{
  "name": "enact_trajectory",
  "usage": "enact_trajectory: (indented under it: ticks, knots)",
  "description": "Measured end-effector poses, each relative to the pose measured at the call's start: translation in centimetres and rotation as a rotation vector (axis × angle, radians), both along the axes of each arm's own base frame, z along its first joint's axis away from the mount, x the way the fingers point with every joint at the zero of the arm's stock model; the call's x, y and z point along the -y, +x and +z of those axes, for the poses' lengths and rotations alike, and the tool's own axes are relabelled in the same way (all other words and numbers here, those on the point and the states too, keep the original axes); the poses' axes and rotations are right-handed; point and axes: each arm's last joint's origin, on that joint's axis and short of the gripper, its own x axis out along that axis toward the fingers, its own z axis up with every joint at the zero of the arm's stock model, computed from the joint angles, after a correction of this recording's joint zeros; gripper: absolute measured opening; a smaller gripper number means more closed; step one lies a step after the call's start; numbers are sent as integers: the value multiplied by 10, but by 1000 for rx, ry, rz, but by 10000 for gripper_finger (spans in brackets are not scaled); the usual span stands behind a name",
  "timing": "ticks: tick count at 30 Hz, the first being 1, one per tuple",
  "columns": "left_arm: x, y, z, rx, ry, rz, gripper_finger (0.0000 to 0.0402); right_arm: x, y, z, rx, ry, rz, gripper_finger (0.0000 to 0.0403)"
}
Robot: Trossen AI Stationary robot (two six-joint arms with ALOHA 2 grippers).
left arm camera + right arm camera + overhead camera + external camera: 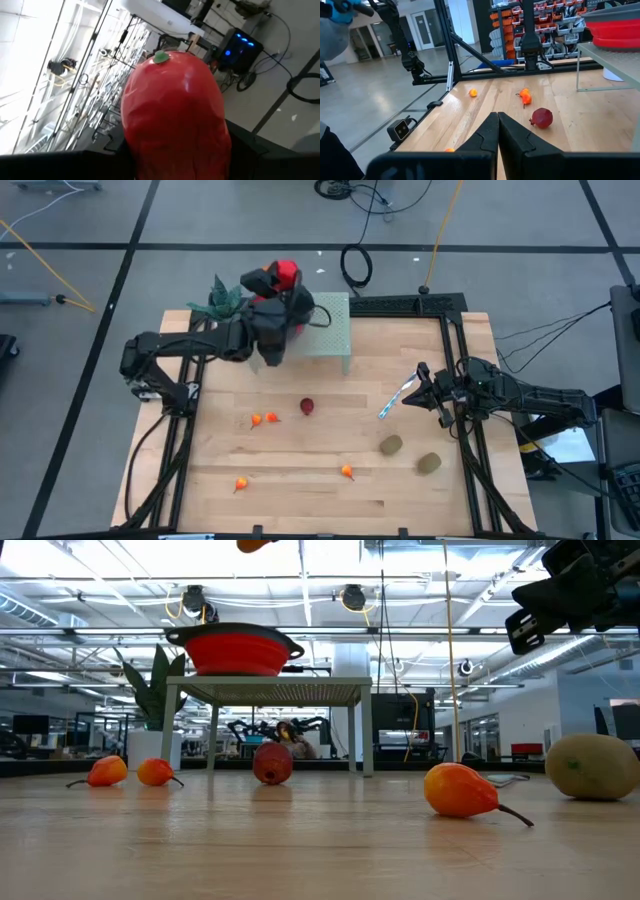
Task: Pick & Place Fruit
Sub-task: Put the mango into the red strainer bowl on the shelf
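Fruit fills my left claw: the big red-orange oval, grasped between my fingers, green stem end pointing away from my wrist along its long axis, held above the red bowl on the small grey stand. I judge the drop lies straight below, so this arm needs only to lower and release. Farther out on the table lie the dark red fruit, the small orange pieces and two brownish-green ovals. My right claw, clenched empty, waits near those ovals.
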Motion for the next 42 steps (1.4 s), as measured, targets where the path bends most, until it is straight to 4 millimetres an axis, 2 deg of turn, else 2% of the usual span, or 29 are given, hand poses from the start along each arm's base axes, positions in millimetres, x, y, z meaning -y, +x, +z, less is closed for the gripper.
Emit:
enact_trajectory:
  ticks: [7, 15, 20, 25, 28, 33, 42]
  knots:
    - [-18, -3, 7, 3, 5, -9, 207, 0, 0, 0, 0, 0, 0, 0]
    - [-28, -7, 14, 56, -41, -149, 207, 0, 0, 0, 0, 0, 0, 0]
    - [-34, -19, 11, 138, -259, -325, 207, 0, 0, 0, 0, 0, 0, 0]
    - [-46, -29, -6, 148, -435, -312, 207, 0, 0, 0, 0, 0, 0, 0]
    - [-55, -36, -16, 176, -605, -336, 207, 0, 0, 0, 0, 0, 0, 0]
    - [-70, -50, -28, 242, -842, -282, 207, 0, 0, 0, 1, 0, -1, 0]
    - [-98, -72, -37, 347, -1081, -174, 207, 0, 0, 0, 1, 0, -3, 0]
